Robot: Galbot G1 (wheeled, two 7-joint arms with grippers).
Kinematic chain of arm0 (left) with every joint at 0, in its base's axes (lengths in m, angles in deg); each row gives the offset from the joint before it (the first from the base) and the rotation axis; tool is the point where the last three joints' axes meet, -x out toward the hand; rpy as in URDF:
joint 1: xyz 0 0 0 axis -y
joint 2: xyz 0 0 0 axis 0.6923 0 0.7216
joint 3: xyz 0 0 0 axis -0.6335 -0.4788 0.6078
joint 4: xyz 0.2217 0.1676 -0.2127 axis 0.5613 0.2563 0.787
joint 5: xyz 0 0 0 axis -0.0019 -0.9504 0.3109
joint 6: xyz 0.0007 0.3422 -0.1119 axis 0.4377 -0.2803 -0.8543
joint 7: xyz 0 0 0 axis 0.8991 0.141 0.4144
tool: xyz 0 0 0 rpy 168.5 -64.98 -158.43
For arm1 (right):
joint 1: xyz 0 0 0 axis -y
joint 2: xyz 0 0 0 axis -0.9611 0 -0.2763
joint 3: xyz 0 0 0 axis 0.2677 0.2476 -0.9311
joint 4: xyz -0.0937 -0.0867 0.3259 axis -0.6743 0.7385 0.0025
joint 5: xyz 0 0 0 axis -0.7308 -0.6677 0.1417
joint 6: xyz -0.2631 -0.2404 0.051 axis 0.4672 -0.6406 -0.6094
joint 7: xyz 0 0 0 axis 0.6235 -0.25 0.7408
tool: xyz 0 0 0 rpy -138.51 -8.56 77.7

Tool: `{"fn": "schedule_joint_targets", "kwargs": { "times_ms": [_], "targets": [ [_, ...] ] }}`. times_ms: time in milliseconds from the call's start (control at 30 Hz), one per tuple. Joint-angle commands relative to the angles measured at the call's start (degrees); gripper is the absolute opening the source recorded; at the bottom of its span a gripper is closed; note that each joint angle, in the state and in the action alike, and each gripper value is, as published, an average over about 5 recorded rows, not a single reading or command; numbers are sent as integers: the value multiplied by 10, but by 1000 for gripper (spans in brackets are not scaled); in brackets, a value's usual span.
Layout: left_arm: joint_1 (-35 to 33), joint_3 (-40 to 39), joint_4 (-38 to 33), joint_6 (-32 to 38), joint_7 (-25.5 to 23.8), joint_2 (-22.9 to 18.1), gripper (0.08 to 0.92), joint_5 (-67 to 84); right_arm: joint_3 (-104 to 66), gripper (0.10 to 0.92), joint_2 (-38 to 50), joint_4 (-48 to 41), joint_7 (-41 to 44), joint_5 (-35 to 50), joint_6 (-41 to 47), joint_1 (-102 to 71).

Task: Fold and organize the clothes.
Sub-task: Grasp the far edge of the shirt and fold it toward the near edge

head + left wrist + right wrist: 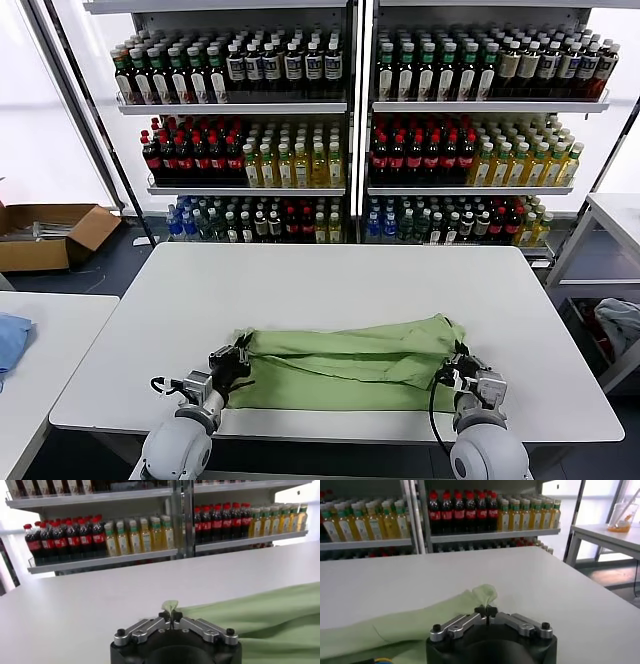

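The light green shirt [345, 363] lies folded into a long band across the near part of the white table [330, 280]. Its collar, buttons and graphic are hidden. My left gripper [238, 357] is shut on the shirt's left end; in the left wrist view [170, 613] a small green tip sticks up between the jaws, with the shirt [265, 615] beyond. My right gripper [457, 362] is shut on the shirt's right end; in the right wrist view [485, 611] the cloth [420, 620] bunches up at the jaws.
Shelves of bottles [350, 130] stand behind the table. A cardboard box [50, 232] lies on the floor at the far left. A side table with blue cloth [10, 340] is at the left; another table [615, 215] and grey-blue cloth [618, 322] are at the right.
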Motion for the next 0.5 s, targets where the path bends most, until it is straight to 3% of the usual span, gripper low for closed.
{"fn": "schedule_joint_targets", "kwargs": {
  "times_ms": [33,200,500],
  "targets": [
    [-13,-2,-2,1,-5,-4,87,-20,10,105,-4,-4,2,-21,-1,-22],
    [-12,-3,0,0,-7,-6,120,-38,17,105,-10,-17,-2,-34,-6,-28],
    [-10,3,-19,-3,1,-8,369,-44,20,130,-11,-24,-10,-57,-12,-28]
  ]
}}
